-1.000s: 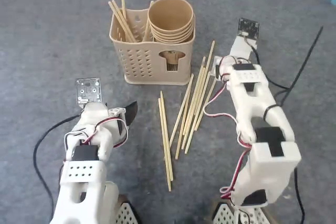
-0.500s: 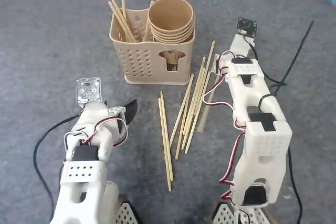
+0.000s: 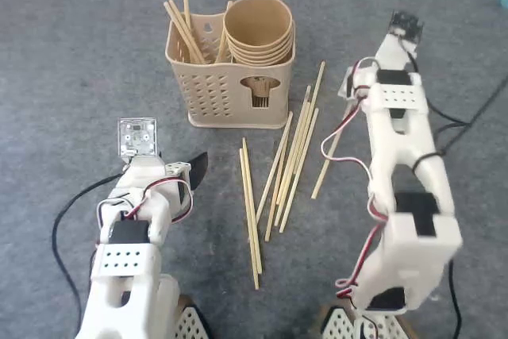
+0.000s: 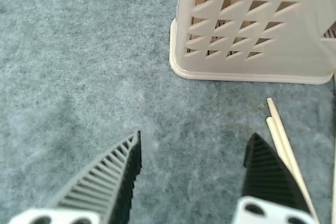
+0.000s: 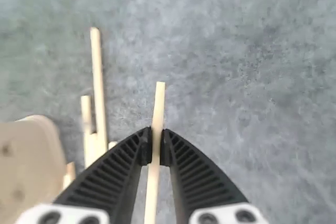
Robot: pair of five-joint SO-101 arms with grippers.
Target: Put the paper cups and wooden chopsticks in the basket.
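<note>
High view: basket (image 3: 230, 85) upper centre on grey surface (image 3: 79, 61). Right compartment packed with nested cups (image 3: 258, 25), mouths up. Left compartment with a few upright sticks (image 3: 184, 29), leaning on the wall, tips above the rim. Cups look done, sticks only partly.

At frame centre, just below the basket, loose chopsticks (image 3: 278, 164) fanned flat on the surface, some touching or overlapping, one pair lying a little apart to the lower left of the fan. Flat and bunched, so probably best taken one at a time.

Right wrist view: right claw (image 5: 153, 139) closed on a single chopstick (image 5: 159, 98), pinched with a short stub poking past the tips. Thin stick, so near-full closure needed. Lengthwise grip probably meant to let it drop end-first into the left compartment. In the high view, same stick slanting from right of centre down toward the fan, apart from the rest. Lower end touching the surface or not: cannot tell.

Left wrist view: left claw (image 4: 197, 136) wide open, nothing in it, low over the surface near the basket corner, two stick ends beside one finger. Parked, by the look, leaving room for the other arm.
</note>
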